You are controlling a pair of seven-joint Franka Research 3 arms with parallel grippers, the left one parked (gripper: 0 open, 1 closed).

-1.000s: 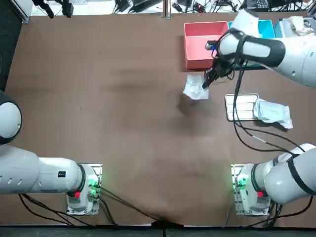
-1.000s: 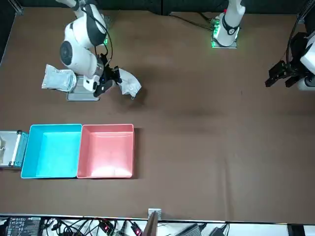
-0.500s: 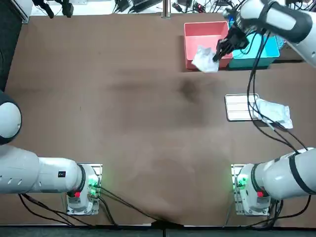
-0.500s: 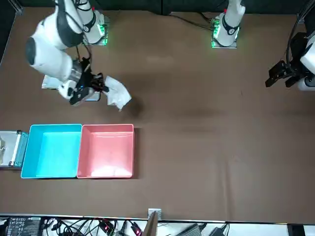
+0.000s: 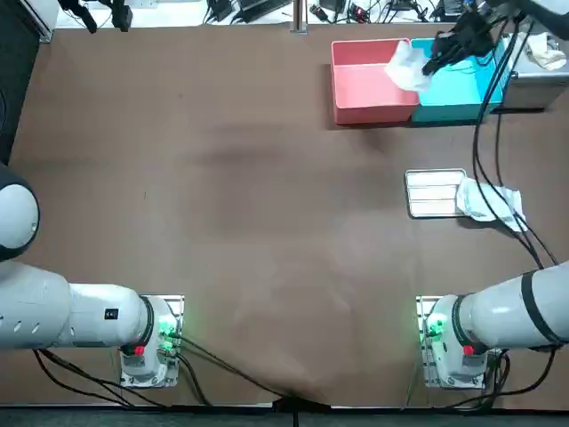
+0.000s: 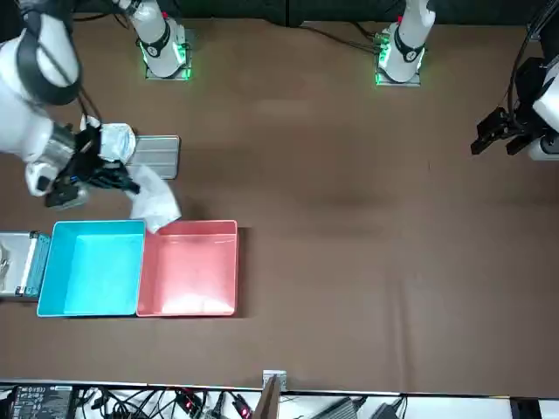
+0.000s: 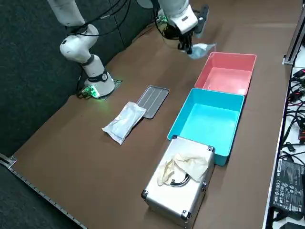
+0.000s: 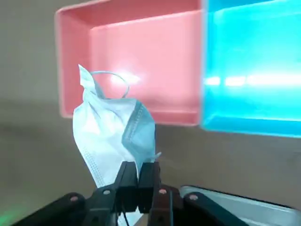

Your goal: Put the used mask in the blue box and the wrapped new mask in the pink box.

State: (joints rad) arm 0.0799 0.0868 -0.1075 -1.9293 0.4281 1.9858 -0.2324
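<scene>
My right gripper (image 5: 428, 67) is shut on the used mask (image 5: 406, 66), a crumpled pale blue one that hangs from the fingertips (image 8: 146, 172) in the air. In the top view it hovers over the pink box (image 5: 363, 87) close to the wall shared with the blue box (image 5: 458, 91). The front view puts the mask (image 6: 155, 200) at the robot-side rim where the pink box (image 6: 188, 271) and blue box (image 6: 92, 266) meet. The wrapped new mask (image 5: 490, 201) lies on the table beside a metal tray (image 5: 433, 193). Nothing lies in either box.
A silver case (image 7: 178, 187) with a pale cloth on its lid stands against the blue box (image 7: 207, 119) on the side away from the pink box (image 7: 224, 76). Cables hang from the right arm over the tray area. The parked left gripper (image 6: 498, 131) sits far off.
My right gripper has lifted the used mask from near the tray and carried it across the pink box's front toward the blue box.
</scene>
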